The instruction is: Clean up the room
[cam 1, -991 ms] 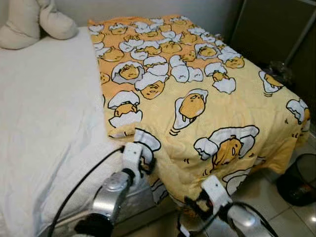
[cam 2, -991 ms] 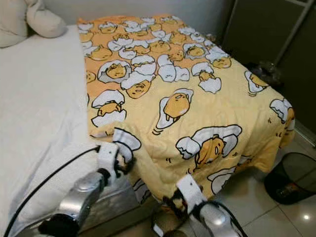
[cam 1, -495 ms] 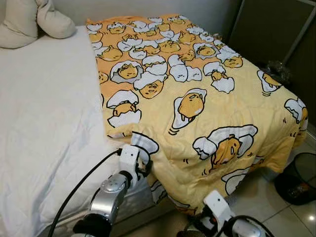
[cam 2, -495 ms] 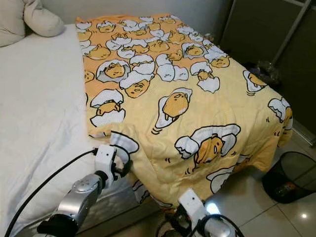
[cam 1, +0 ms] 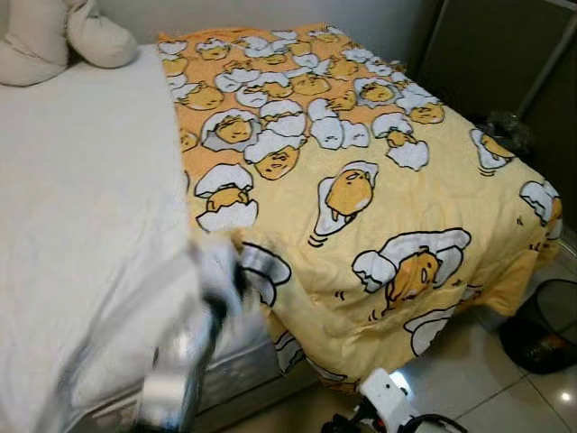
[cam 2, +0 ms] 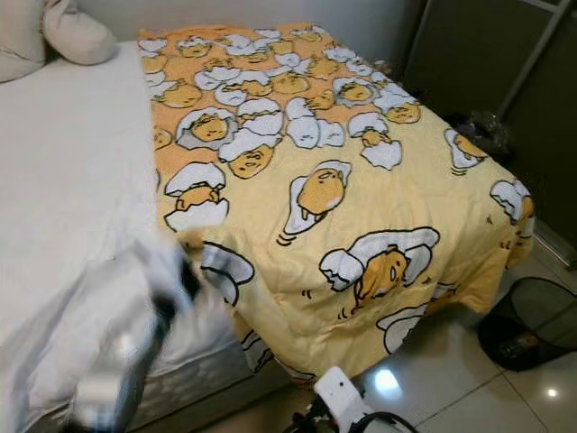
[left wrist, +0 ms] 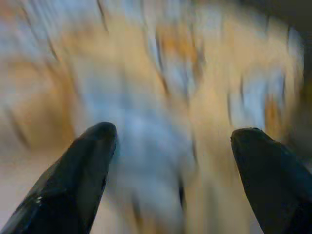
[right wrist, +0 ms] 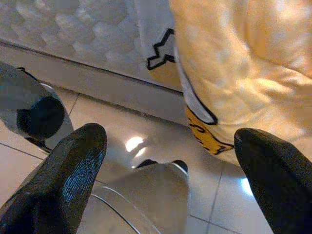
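A yellow blanket (cam 1: 361, 171) printed with egg cartoons covers the right half of the bed and hangs over its foot. My left gripper (left wrist: 174, 131) is open, its fingers wide apart over the blurred yellow cloth. In the eye views the left arm (cam 1: 212, 298) is a motion-blurred streak by the blanket's near corner. My right gripper (right wrist: 169, 136) is open too, low over the tiled floor (right wrist: 161, 122) beside the hanging blanket edge (right wrist: 229, 83). Its white wrist block (cam 1: 385, 395) shows at the bottom edge.
White sheet (cam 1: 81, 198) covers the bed's left half, with pale pillows (cam 1: 68, 36) at the head. A dark waste bin (cam 1: 543, 329) stands on the shiny floor at the right. A dark wardrobe (cam 1: 505, 54) lines the far right.
The left arm, steady at the blanket's near corner before, is now smeared by fast motion. The right arm has sunk from the blanket's hanging edge towards the floor.
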Robot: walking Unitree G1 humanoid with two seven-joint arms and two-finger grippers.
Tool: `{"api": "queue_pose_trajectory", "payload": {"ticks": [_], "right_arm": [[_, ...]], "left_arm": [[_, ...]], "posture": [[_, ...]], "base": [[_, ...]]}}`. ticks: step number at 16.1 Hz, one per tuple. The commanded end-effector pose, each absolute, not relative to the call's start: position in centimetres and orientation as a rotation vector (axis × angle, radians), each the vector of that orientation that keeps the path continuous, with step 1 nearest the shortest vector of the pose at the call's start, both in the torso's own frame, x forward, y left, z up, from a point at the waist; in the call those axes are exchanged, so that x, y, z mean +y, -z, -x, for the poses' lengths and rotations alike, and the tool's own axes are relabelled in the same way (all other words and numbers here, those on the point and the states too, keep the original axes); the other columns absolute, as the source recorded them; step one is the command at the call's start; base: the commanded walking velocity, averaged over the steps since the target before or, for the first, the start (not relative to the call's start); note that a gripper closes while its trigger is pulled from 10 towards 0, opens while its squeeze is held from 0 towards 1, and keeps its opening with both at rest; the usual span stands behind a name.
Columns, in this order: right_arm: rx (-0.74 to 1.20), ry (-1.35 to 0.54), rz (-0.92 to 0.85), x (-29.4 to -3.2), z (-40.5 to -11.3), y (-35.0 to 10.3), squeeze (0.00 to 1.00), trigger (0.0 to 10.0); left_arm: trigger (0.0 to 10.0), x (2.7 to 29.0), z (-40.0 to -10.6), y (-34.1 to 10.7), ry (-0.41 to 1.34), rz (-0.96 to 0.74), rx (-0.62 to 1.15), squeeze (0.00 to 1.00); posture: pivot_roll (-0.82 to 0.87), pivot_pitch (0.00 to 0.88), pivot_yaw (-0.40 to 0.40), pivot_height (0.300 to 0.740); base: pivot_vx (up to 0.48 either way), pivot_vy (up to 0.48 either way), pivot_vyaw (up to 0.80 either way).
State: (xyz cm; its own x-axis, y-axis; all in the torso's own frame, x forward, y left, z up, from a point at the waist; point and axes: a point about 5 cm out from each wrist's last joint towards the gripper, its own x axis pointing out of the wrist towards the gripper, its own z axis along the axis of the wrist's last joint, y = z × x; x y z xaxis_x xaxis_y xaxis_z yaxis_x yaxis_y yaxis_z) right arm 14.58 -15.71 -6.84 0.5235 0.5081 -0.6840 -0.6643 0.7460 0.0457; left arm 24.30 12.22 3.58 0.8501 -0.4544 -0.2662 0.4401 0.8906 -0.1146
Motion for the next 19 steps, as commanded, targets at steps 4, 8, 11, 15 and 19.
{"api": "queue_pose_trajectory", "payload": {"ticks": [4, 8, 11, 15, 19], "right_arm": [[0.721, -0.717, 0.249, -16.5, -15.1, 6.6, 0.01, 10.0], [0.729, -0.725, 0.26, -16.9, -15.4, 6.6, 0.01, 10.0], [0.726, -0.729, 0.264, -16.9, -15.6, 6.6, 0.02, 10.0], [0.713, -0.726, 0.262, -16.9, -15.7, 6.5, 0.02, 10.0], [0.725, -0.731, 0.265, -17.0, -15.3, 6.7, 0.02, 10.0]], "left_arm": [[10.0, 14.0, -20.4, 1.6, 0.497, -0.027, 0.638, 0.0], [10.0, 13.4, -20.5, 2.6, 0.502, -0.03, 0.691, 0.0], [10.0, 12.3, -22.4, 3.0, 0.417, -0.076, 0.624, 0.0], [10.0, 13.2, -24.1, 3.4, 0.275, -0.139, 0.614, 0.0], [10.0, 13.4, -24.2, 4.1, 0.266, -0.157, 0.634, 0.0]], "posture": [[-0.14, 0.016, -0.004, 0.735], [-0.14, 0.006, -0.009, 0.735], [-0.16, 0.0, -0.016, 0.735], [-0.18, 0.003, -0.02, 0.735], [-0.19, 0.017, -0.02, 0.735]], "base": [[0.0, 0.0, 0.0], [0.0, 0.0, 0.0], [0.0, 0.0, 0.0], [0.0, 0.0, 0.0], [0.0, 0.0, 0.0]]}}
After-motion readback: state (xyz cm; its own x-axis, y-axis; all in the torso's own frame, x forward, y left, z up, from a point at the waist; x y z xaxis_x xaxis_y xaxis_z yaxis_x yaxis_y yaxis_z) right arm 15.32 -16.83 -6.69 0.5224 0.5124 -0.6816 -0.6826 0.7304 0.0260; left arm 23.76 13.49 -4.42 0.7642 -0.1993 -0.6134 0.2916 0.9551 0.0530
